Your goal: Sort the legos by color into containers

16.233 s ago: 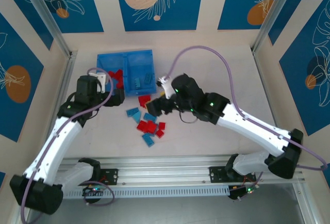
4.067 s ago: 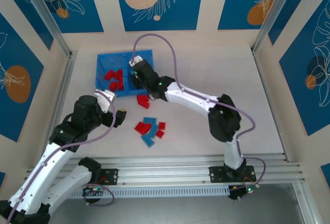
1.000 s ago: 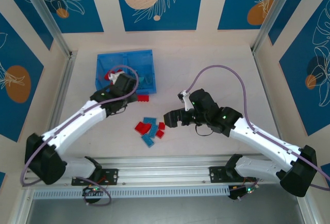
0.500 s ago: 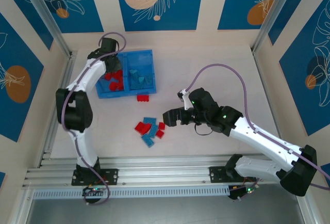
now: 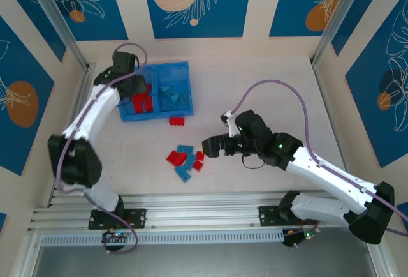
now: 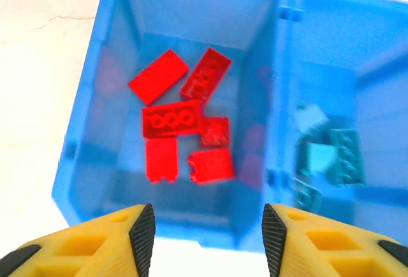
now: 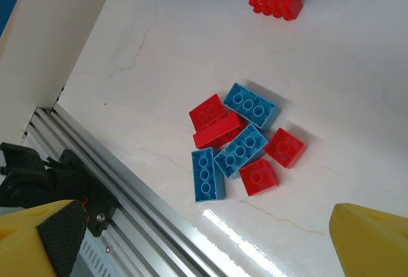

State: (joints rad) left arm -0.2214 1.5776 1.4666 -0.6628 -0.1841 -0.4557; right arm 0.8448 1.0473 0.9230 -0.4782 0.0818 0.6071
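Spread wide and empty, the right tool (image 7: 201, 223), fingers cut off by the frame, hangs over loose legos (image 7: 239, 143); a lone red brick (image 7: 275, 0) lies at 12 o'clock. Beyond, the left tool (image 6: 207, 239), parted and empty, overlooks the tray (image 6: 83, 156): red bricks (image 6: 182, 124) in its left compartment, blurry teal bricks (image 6: 341, 156) in its right.

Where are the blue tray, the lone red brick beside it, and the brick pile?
blue tray (image 5: 172, 66), top view, far rim.
lone red brick (image 7: 275, 0), right wrist view, its middle.
brick pile (image 7: 240, 149), right wrist view, central blue brick.
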